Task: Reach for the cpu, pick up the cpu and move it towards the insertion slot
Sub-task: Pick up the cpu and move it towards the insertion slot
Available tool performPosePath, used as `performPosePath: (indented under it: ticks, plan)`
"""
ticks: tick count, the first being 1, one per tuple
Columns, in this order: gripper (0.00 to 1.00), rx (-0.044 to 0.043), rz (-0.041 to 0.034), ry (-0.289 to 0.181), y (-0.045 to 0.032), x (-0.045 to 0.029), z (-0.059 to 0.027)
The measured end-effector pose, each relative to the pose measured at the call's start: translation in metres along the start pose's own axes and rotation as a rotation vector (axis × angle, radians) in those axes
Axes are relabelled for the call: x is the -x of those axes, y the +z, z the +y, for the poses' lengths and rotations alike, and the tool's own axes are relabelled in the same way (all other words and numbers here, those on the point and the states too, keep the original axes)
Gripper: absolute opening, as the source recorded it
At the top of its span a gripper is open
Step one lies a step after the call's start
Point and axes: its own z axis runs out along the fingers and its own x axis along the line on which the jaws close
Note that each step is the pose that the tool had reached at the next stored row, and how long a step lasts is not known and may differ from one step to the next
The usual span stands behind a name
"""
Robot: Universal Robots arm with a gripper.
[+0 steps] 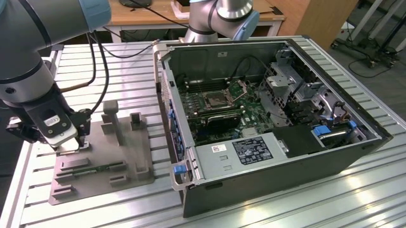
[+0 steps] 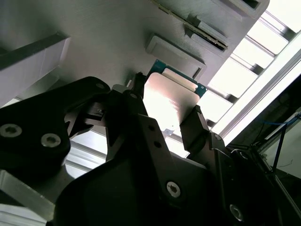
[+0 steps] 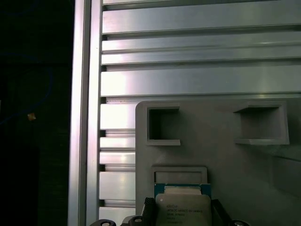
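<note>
my claw [image 2: 167, 98] pinching cpu [image 2: 170, 104] by 2 opposite edges | cpu at grey tray [image 3: 221, 150] on tabletop [image 1: 285, 209], well apart from insertion slot [image 1: 216, 99] | I judge it light, stiff, slick-topped, fragile underneath: hold edges only

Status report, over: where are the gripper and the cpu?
Gripper shut on the cpu, low at the grey tray. Cpu not yet at the insertion slot. No obstruction seen.

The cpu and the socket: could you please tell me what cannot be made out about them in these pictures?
First wrist view: the cpu is partly cut off by the picture's edge.
Exterior view: the gripper hides the cpu.
Second wrist view: glare washes out the cpu's top.
Exterior view: the socket is too small to show its inside.
</note>
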Motion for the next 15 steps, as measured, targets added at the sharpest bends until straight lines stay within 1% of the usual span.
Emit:
performPosePath:
  ticks: [6,15]
  plan:
    - [0.54,-0.0001,0.0001,0.000,-0.0010,0.0000,0.0000]
    - [0.54,0.0001,-0.0001,0.000,-0.0059,0.0001,0.0003]
